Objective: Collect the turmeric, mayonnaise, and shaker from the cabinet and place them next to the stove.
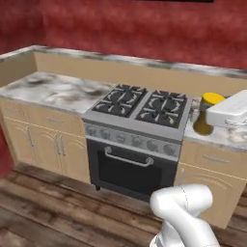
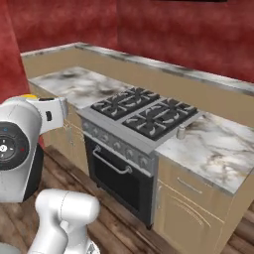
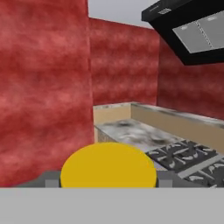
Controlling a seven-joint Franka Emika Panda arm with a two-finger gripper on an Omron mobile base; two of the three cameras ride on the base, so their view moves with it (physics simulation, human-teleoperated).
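Hand (image 3: 108,183) of ours clamps the turmeric (image 1: 208,113) above the worktop (image 1: 226,137); shaker (image 2: 181,132) below stands placed, mayonnaise remains, we judge.

The arm (image 1: 185,212) was glossy white, built of rounded, bulbous segments. Behind the gripper, a large dark joint cap (image 2: 11,146) carried small red and blue marks. The hand housing (image 1: 227,112) was a white, blocky shell with soft edges.

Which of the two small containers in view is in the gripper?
The turmeric, amber with a yellow lid, sits between the fingers of the gripper. The slim grey shaker stands free on the counter beside the stove.
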